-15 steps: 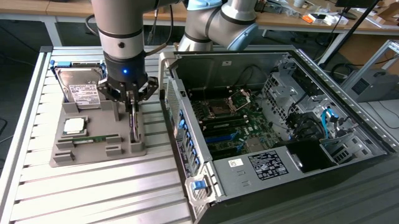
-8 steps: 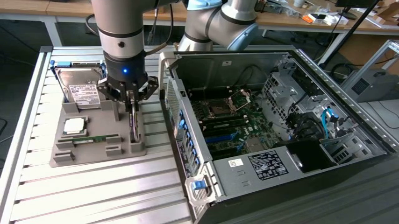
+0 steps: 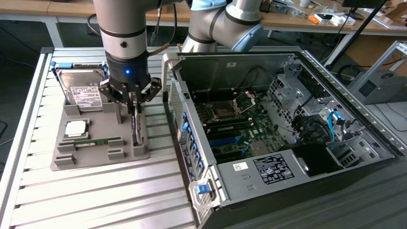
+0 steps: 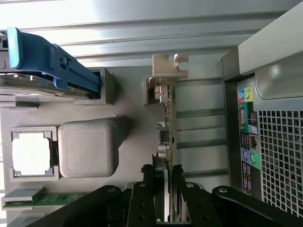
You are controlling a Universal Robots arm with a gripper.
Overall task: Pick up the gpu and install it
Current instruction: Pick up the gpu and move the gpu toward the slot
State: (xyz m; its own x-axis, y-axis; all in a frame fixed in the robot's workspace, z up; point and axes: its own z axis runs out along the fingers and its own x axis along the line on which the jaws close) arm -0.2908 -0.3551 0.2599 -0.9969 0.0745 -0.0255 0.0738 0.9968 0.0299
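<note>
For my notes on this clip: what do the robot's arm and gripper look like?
The arm is built of silver-grey cylindrical segments with a black band, and a joint carries a light blue cap. A small blue light glows on the black wrist section, and a thin cable runs beside the arm. The gripper is black, with linked bars narrowing to slim fingers.

Beneath the gripper (image 3: 135, 113) stretches a worktable (image 3: 95, 191) of ribbed aluminium slats, pale and brushed. In the wrist view, strong light glares off the slats just past the gripper. Well behind the gripper, a row of light wooden desks (image 3: 299, 23) on pale legs runs across the room, strewn with small clutter. The floor (image 3: 16, 52) under them is dark. Far off to the exterior view's right of the gripper stand an aluminium frame (image 3: 380, 59) and a grey box (image 3: 381, 86).
</note>
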